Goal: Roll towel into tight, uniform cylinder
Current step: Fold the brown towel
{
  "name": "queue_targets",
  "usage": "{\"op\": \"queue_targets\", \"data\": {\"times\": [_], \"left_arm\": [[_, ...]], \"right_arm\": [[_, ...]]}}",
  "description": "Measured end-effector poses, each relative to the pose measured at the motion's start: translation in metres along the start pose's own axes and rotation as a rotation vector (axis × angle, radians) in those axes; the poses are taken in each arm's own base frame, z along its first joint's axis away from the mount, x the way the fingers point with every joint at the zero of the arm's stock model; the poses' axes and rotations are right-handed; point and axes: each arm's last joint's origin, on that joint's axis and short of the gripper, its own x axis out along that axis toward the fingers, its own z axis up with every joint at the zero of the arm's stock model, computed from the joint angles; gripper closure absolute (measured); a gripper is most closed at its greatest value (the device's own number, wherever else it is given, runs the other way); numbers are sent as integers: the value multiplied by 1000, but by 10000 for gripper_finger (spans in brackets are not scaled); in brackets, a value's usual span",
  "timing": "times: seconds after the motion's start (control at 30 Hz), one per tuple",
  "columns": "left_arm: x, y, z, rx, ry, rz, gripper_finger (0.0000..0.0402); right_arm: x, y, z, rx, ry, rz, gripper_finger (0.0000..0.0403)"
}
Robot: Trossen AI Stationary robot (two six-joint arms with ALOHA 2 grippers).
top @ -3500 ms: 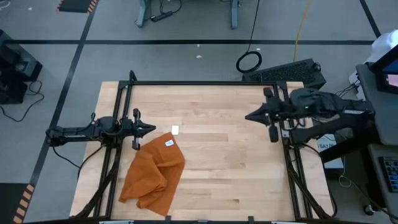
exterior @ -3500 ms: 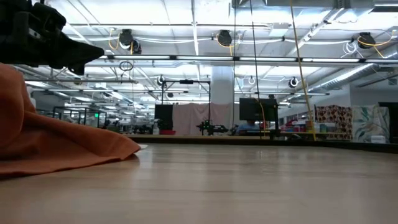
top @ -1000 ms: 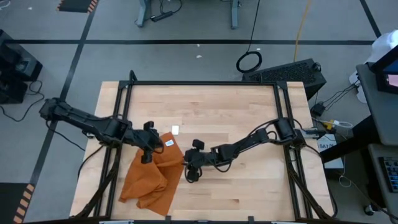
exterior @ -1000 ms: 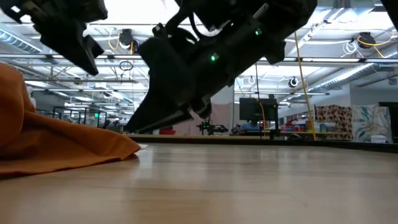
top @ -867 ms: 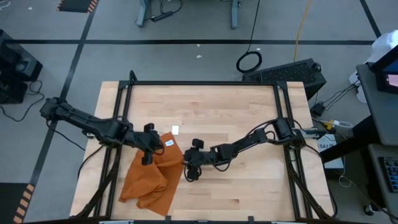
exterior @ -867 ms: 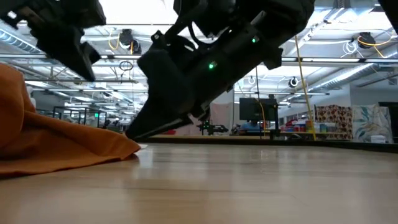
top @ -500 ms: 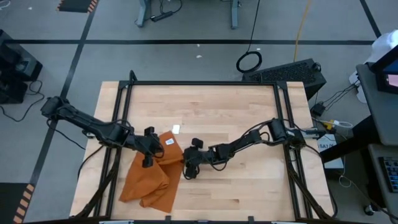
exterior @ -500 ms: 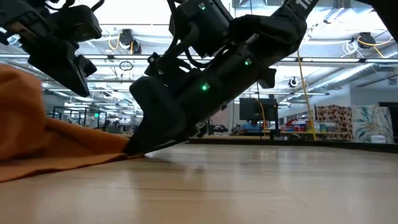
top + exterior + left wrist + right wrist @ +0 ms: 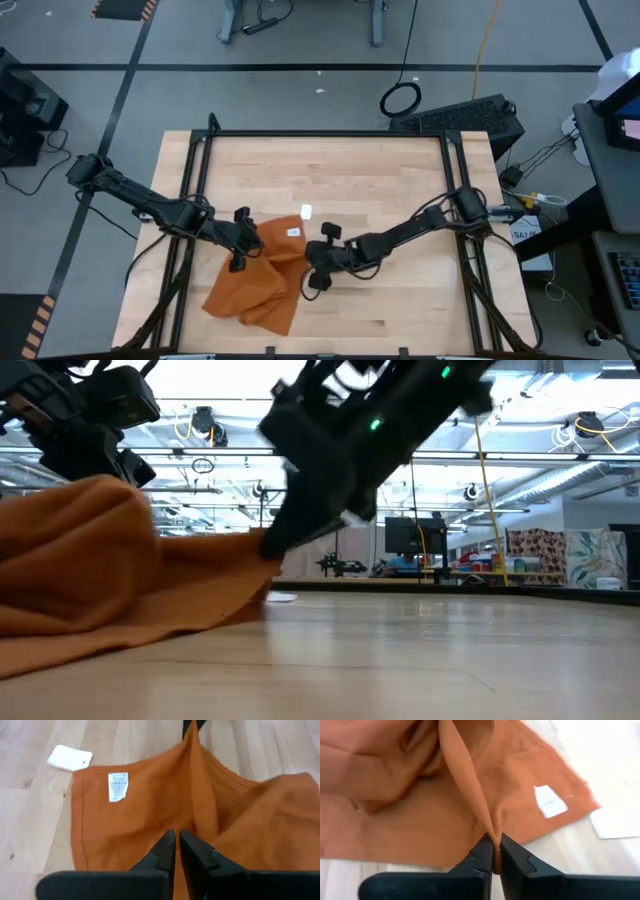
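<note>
Hovers over the towel (image 9: 250, 295) with the left fingers (image 9: 167, 849), almost shut and holding nothing. Leaves it crumpled, not flat, on the near-left part of the counter (image 9: 400, 170), with the white tag (image 9: 293, 232) corner toward the back. Pinches a thin fold at its right edge with the right fingers (image 9: 485, 851), closed tight. Has the cloth close to both pairs, so equally near to each. Probably needs a sideways pull apart to flatten it before any rolling. Shows no clear long side yet.
</note>
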Motion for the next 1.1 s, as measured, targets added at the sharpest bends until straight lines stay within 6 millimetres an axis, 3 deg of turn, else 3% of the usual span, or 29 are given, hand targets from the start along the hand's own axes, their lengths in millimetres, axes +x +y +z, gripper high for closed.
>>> {"op": "queue_targets", "data": {"times": [0.3, 0.5, 0.77, 0.97, 1.1], "left_arm": [[5, 0, 0, 33, -20, 88, 370], [18, -12, -1, -37, 4, 5, 370], [49, -28, -30, 69, 223, 11, 370], [60, -23, -45, 120, 334, 153, 370], [58, -19, -43, 144, 309, 231, 370]], "right_arm": [[-62, -22, 3, -56, 141, -246, 392], [-67, -30, 3, -97, 175, -295, 388], [-68, -25, -4, -51, 194, -306, 387], [-85, -6, -11, 28, 182, -255, 387], [-95, 11, -21, 79, 177, -227, 386]]}}
